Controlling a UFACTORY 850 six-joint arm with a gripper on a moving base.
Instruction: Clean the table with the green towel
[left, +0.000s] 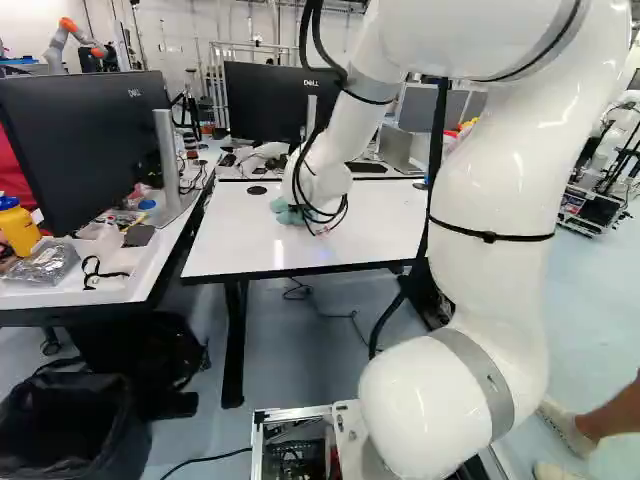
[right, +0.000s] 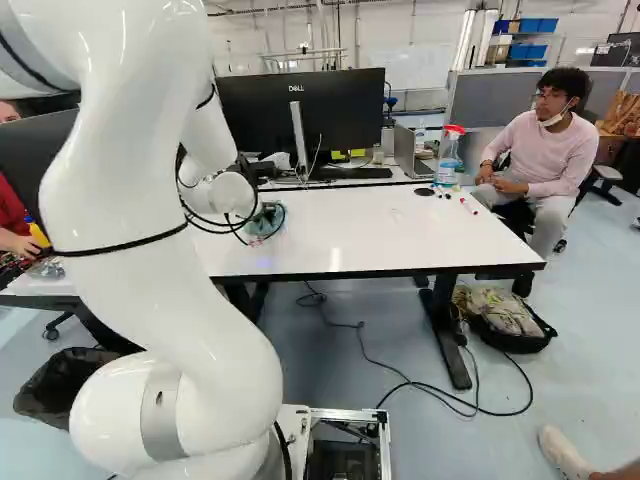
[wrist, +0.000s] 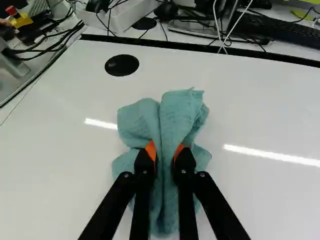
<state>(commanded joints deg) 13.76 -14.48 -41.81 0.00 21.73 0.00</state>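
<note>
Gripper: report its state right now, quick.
Gripper: closed on the green towel, which is pinched between its two orange pads over the white table.

Tbl passable L/R of towel; monitor beyond, spray btl nr far R corner.

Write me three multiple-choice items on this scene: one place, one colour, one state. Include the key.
1. Where is the black disc?
A. On the floor
B. On the table, beyond the towel
C. On top of the towel

2. What colour are the pads of the hand?
A. Blue
B. Yellow
C. Orange

3. What is the hand's state?
A. Shut on the towel
B. Open and empty
C. Shut on nothing

Key:
1 B: the wrist view shows it past the towel.
2 C: orange shows against the cloth.
3 A: both pads pinch the towel from two sides.
</note>
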